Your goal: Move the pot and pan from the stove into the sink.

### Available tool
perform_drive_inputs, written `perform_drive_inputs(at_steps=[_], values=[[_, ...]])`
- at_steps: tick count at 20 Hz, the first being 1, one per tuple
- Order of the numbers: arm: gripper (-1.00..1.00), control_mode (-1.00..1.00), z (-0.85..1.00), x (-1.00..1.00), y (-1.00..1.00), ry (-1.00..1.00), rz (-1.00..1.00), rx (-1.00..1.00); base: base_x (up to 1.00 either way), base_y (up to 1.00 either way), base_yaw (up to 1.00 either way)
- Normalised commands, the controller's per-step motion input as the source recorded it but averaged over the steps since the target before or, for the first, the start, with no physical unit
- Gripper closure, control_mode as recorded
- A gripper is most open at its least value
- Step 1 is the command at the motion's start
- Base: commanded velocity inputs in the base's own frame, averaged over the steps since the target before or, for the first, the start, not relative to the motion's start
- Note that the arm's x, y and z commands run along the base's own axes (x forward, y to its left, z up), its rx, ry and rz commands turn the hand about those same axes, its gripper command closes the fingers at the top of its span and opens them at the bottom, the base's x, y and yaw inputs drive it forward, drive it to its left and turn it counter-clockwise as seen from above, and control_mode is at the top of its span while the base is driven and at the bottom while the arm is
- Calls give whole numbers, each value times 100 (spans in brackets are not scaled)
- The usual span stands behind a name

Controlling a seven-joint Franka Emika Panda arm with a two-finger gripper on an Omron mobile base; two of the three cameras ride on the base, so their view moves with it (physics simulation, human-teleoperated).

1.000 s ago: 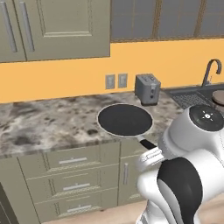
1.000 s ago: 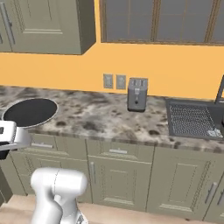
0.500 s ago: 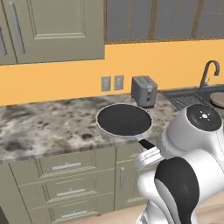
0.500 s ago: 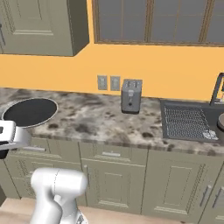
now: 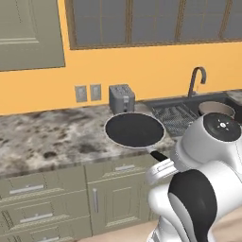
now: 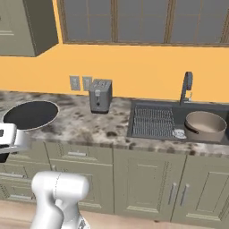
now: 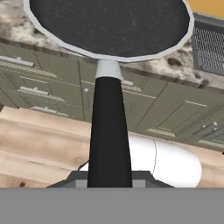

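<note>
Hand view puts the gripper [image 7: 109,186] right at 6 o'clock, and the robot has it nearly shut around the long dark handle of the pan [image 7: 109,26], jaws pinching it from both sides. The handle runs straight up to 12 o'clock where the round black bowl of the pan fills the top of the picture. The grip sits at the far end of the handle, probably because that's the only thin bit the small fingers can get around, and it keeps the bowl level out in front of the hand.

In the left base view the pan [image 5: 134,130] hangs over the front edge of the granite counter [image 5: 52,137], with nothing in it as far as anyone can see. A grey toaster [image 5: 121,98] stands just behind it at about 11 o'clock, against the orange wall. In the right base view the gripper [image 6: 6,138] sits at the 9 o'clock edge with the pan [image 6: 30,115] just above it.

The sink [image 6: 179,117] lies well off toward 3 o'clock, with the faucet [image 6: 187,87] at its back. The pot [image 6: 205,125] is already sitting inside the basin, upright and looking empty, next to the ribbed drainboard rack. So half the job looks done, and the robot needs to carry the pan rightward to the basin and find room beside the pot.
</note>
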Motion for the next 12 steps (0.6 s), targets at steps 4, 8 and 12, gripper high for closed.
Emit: perform_drive_inputs(at_steps=[4, 8, 12], values=[[100, 100, 0, 0, 0, 0, 0, 0, 14, -80, -9], [100, 100, 0, 0, 0, 0, 0, 0, 17, -82, -9], [100, 100, 0, 0, 0, 0, 0, 0, 20, -83, -9]])
